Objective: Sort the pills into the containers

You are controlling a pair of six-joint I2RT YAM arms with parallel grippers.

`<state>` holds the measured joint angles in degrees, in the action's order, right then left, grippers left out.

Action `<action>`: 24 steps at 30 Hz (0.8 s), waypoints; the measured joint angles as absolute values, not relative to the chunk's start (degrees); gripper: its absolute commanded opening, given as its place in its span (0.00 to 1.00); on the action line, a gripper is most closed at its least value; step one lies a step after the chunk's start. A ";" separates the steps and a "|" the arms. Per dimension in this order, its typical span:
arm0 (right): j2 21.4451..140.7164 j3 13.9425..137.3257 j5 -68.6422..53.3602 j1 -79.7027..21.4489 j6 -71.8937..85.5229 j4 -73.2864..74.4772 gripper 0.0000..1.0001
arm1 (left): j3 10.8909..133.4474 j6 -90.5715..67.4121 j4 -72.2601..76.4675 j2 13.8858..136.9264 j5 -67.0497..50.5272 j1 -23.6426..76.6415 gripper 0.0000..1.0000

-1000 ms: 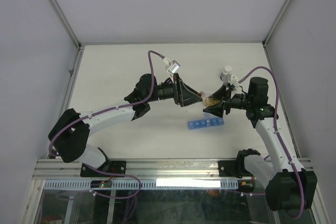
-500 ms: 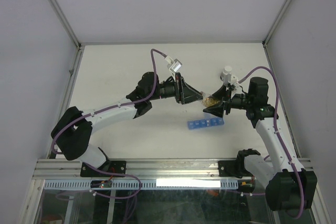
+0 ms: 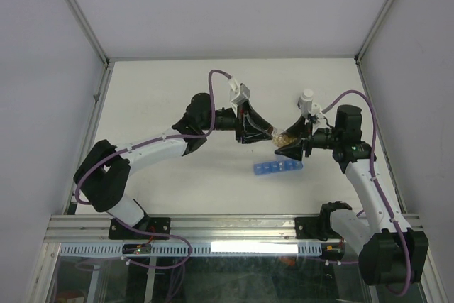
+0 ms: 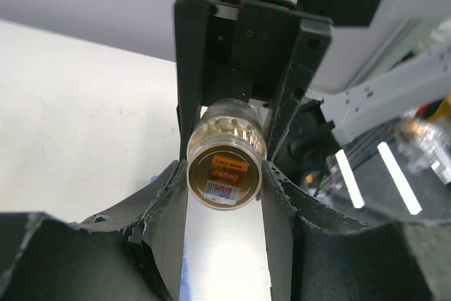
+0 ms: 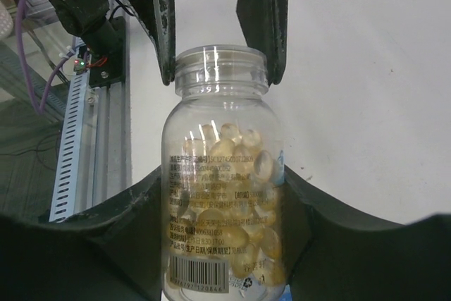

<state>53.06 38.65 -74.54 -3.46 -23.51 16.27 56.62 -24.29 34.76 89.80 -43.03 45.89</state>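
My right gripper [image 3: 285, 144] is shut on a clear pill bottle [image 3: 281, 135] and holds it above the table. In the right wrist view [image 5: 224, 195] the bottle [image 5: 222, 195] is full of pale yellow pills [image 5: 243, 244], and its capped neck points away. My left gripper [image 3: 271, 133] meets it from the left, with its fingers [image 5: 166, 40] on both sides of the neck. In the left wrist view [image 4: 225, 189] the bottle's end [image 4: 225, 173] sits between my fingertips, touching both. The translucent-blue pill organizer [image 3: 277, 167] lies on the table just below the bottle.
A small white-capped bottle [image 3: 306, 96] stands behind the right gripper. White walls and metal frame posts enclose the white table [image 3: 156, 97]. A rail with cables [image 3: 213, 246] runs along the near edge.
My left gripper has turned at the wrist. Its fingers now sit at the bottle's neck. The right arm and the bottle have hardly moved.
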 measured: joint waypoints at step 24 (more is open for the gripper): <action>52.97 38.68 -74.19 -3.25 -23.73 15.51 0.00 | 60.95 7.38 36.21 94.32 -60.86 43.97 0.99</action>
